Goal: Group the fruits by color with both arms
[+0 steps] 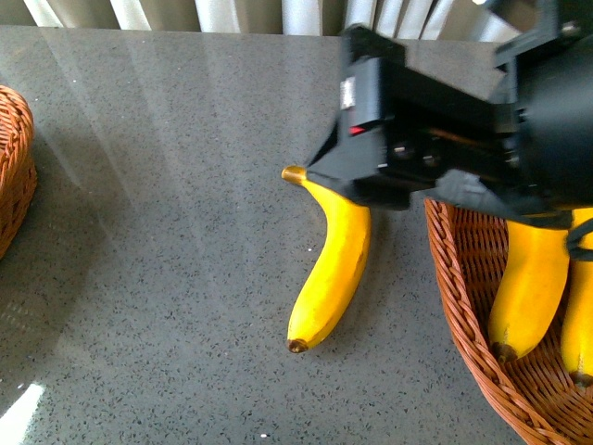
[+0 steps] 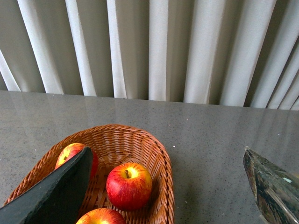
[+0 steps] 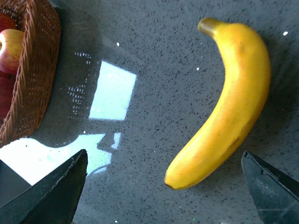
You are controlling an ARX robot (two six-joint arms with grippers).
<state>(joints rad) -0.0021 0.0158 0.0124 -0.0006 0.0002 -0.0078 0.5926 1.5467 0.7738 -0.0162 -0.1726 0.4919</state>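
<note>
A long yellow banana [image 1: 334, 269] lies alone on the grey table, its brown stem pointing far left. My right arm [image 1: 435, 120] hangs over its upper end. In the right wrist view that banana [image 3: 229, 107] lies between the spread fingers [image 3: 51, 191], nearer one of them, and my right gripper [image 3: 163, 153] is open above it without touching. My left gripper [image 2: 167, 149] is open and holds nothing, over the rim of a wicker basket [image 2: 163, 163]. Three red apples sit in it: one in the middle [image 2: 129, 185], one half hidden by a finger [image 2: 70, 154], one at the picture's edge [image 2: 100, 217].
A second wicker basket [image 1: 463, 278] at the front right holds two bananas [image 1: 533, 287] [image 1: 579, 315]. The apple basket's edge [image 1: 14, 167] shows at the far left. Pale curtains [image 2: 154, 46] hang behind the table's far edge. Bright window reflections [image 3: 112, 91] lie on the table.
</note>
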